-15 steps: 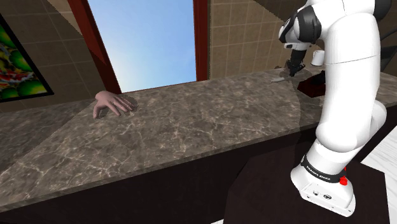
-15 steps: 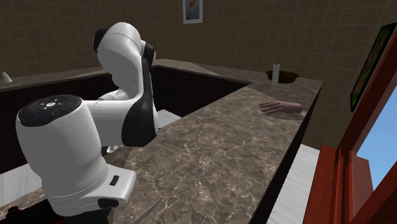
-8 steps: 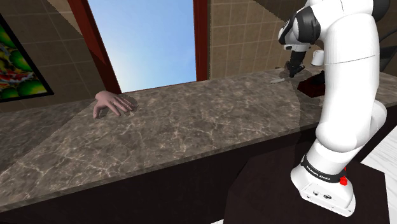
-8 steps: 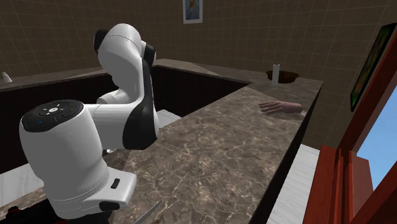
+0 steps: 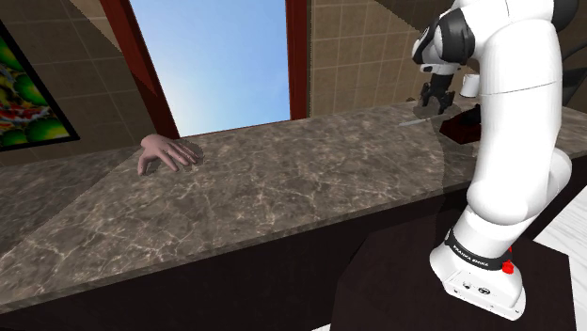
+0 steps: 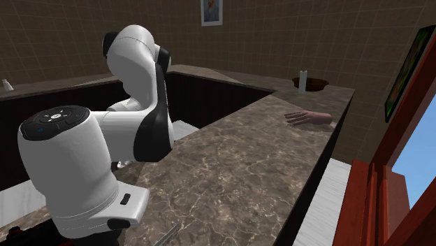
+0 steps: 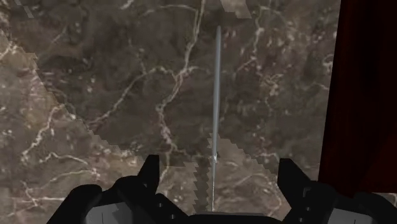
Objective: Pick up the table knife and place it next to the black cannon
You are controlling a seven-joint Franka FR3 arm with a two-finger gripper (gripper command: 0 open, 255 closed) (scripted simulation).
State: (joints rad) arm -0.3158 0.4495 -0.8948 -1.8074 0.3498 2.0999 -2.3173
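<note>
Tool (image 7: 217, 168) spread wide, hovering low over tabletop (image 7: 108, 89). Fingers (image 7: 150, 170) straddle knife (image 7: 217, 95), touching neither side. Knife stands on its thin edge on marble near tabletop edge, long axis running away from tool. Judgement: thin, stiff, light, probably slick; low profile, so fingers must nearly reach surface. Pinch across narrow width, near balance point.

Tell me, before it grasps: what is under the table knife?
Brown marbled countertop lies beneath the table knife. Its end nearest the gripper is hidden behind the hand's body.
</note>
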